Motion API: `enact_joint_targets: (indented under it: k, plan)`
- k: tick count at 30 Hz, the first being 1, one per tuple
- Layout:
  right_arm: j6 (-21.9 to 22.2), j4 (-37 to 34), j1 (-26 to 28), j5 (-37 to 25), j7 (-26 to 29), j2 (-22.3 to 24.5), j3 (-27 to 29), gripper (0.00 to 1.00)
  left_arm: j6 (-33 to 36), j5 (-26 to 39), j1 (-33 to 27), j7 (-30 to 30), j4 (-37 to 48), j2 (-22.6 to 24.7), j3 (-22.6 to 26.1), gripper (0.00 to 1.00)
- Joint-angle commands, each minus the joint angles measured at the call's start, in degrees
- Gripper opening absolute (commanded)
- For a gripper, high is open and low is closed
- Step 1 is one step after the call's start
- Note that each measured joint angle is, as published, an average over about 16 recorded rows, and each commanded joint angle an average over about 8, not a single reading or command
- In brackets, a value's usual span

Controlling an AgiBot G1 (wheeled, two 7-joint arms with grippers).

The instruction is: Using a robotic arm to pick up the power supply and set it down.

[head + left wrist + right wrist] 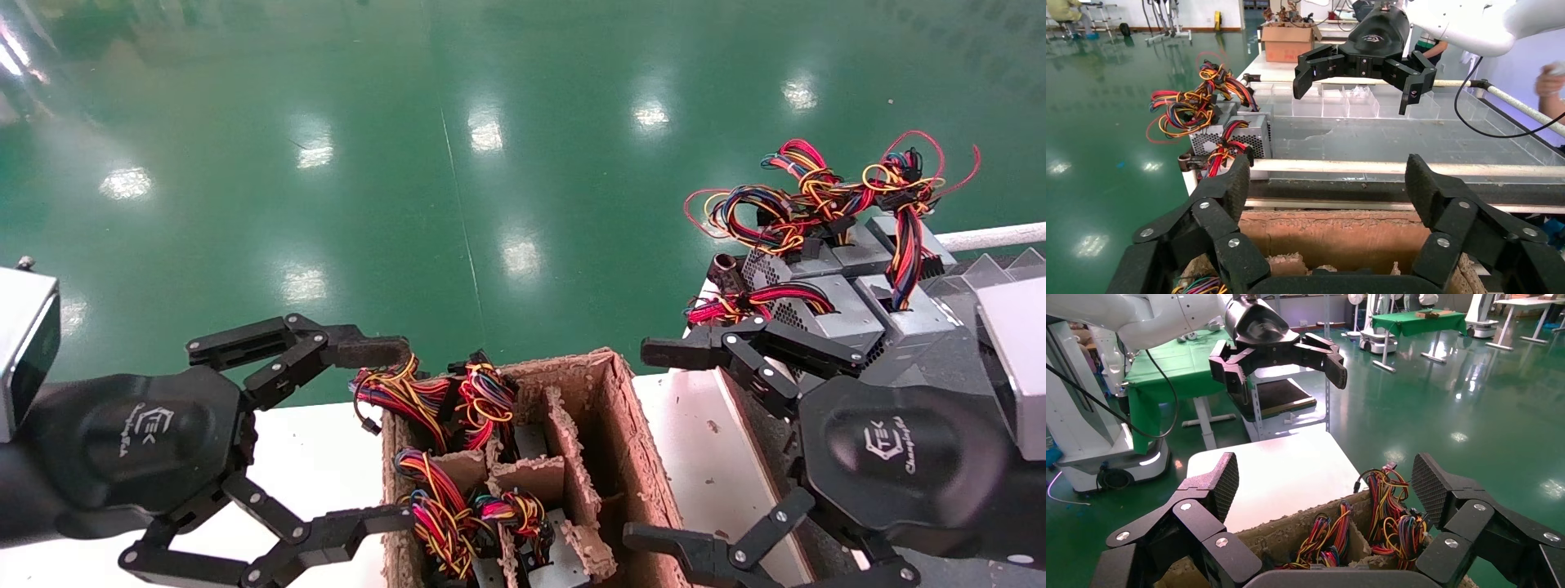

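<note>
A brown cardboard box (617, 425) with dividers stands on the white table between my two arms. Several power supplies (482, 400) sit in its cells, mostly hidden under red, yellow and blue wire bundles (1392, 508). More grey power supplies (825, 314) with vent sides (1229, 135) lie stacked at the right. My left gripper (384, 434) hangs open beside the box's left wall, holding nothing (1330, 184). My right gripper (650, 445) is open beside the box's right wall, also holding nothing (1327, 484).
A white table top (1272, 471) lies left of the box. At the right runs a dark tray surface (1389, 138) with a white rail (989, 237) and clear dividers (1340, 104). Green floor (490, 163) lies beyond the table edge.
</note>
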Motion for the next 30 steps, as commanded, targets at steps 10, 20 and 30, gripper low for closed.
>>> enact_joint_targets:
  k: [10,20,30]
  plan:
    - [0.00,0.00,0.00,0.00,0.00,0.00,0.00,1.00,0.00,-0.01,0.00,0.00,0.00,0.00,0.00,0.00]
    - [0.00,0.00,0.00,0.00,0.00,0.00,0.00,1.00,0.00,-0.04,0.00,0.00,0.00,0.00,0.00,0.00]
    - [0.00,0.00,0.00,0.00,0.00,0.00,0.00,1.00,0.00,-0.07,0.00,0.00,0.00,0.00,0.00,0.00]
